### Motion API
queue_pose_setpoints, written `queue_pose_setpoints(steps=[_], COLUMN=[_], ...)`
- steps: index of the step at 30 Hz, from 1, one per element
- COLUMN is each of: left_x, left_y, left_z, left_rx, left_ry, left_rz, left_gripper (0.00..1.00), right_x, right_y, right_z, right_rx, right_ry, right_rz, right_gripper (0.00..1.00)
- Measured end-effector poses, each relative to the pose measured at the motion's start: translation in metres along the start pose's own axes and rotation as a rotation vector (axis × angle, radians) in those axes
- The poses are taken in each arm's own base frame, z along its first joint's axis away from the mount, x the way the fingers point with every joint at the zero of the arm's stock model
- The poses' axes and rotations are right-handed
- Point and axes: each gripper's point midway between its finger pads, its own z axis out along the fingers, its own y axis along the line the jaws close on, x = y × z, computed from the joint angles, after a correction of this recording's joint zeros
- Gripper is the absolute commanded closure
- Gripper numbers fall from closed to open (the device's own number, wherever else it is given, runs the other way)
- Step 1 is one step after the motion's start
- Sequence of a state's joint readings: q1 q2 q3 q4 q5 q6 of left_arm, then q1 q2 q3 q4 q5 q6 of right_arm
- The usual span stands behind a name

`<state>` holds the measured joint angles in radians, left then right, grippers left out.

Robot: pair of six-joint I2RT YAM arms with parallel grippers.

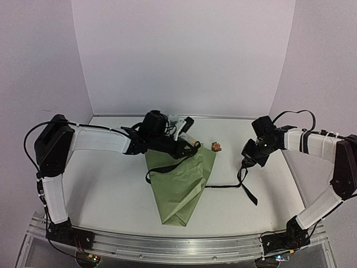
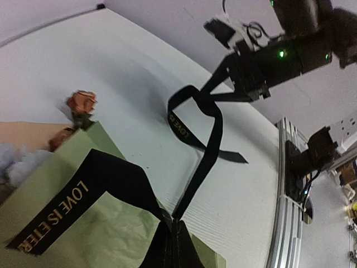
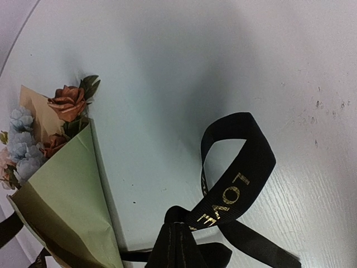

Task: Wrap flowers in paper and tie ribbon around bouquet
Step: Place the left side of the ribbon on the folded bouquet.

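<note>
The bouquet [image 1: 181,187] lies flat at the middle of the table [image 1: 106,184] in the top view. It is a green cone whose long axis runs from the table's far side toward its near edge. Its wide mouth is at the far end and its folded tip points at the near edge. The left gripper [image 1: 188,146] sits over the far rim of the mouth, clenched on the ribbon [image 1: 223,187]. The right gripper [image 1: 245,163] stands well apart, toward the table's right side, and also grips the ribbon. The black band loops over the upper cone, leaves its right edge and runs across the table to that gripper. One rust flower [image 1: 216,147] shows at the mouth's right corner.

In the left wrist view the bouquet [image 2: 117,220] fills the lower left, just under the camera. The paper [image 2: 131,223] is crinkly and olive, with a tan reverse. Rust and pale blue blooms [image 2: 81,103] poke out at the left. The ribbon [image 2: 67,212], lettered in gold, crosses the paper and bunches at the bottom edge, where it is pinched. Beyond it, the ribbon rises off the table to the right gripper [image 2: 216,85].

In the right wrist view the bouquet [image 3: 67,190] lies on the table at the left, its mouth up-left and narrowing downward. Blue, cream and rust heads [image 3: 67,103] crowd the mouth. The ribbon [image 3: 240,178] arches in a loop at the right and gathers at the bottom edge.
</note>
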<state>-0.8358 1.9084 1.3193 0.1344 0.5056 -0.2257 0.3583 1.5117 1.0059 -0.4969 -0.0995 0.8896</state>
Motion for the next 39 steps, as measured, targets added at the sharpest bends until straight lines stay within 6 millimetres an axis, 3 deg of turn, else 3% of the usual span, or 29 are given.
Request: queue_pose_setpoints(steps=[4,8,15,24,30,32,35,39], left_x=[0.043,0.071,0.073,0.076,0.1,0.11,0.119,0.111], left_y=[-0.013,-0.009,-0.017,-0.081,-0.095,-0.09,-0.08,-0.067], left_z=[0.039,0.051,0.054,0.072,0.092,0.096,0.101,0.101], left_rx=[0.04,0.045,0.067,0.207,0.263,0.262,0.236,0.188], left_ry=[0.172,0.279,0.324,0.335,0.381,0.402,0.422,0.381], left_rz=[0.074,0.115,0.216,0.394,0.443,0.438,0.413,0.368], left_gripper=[1.0,1.0,0.99,0.97,0.96,0.88,0.69,0.45], right_x=[0.007,0.013,0.016,0.009,0.005,0.003,0.0,0.002], right_y=[0.003,0.007,0.015,0.026,0.044,0.056,0.077,0.1], right_z=[0.0,0.0,-0.005,-0.002,0.018,0.021,0.019,0.009], right_rx=[-0.01,-0.019,-0.034,-0.039,-0.032,-0.058,-0.114,-0.184], right_ry=[0.017,0.031,0.046,0.048,0.101,0.119,0.135,0.144], right_rz=[-0.023,-0.049,-0.079,-0.1,-0.115,-0.119,-0.138,-0.184], right_gripper=[1.0,1.0,1.0,1.0,1.0,1.0,1.0,1.0])
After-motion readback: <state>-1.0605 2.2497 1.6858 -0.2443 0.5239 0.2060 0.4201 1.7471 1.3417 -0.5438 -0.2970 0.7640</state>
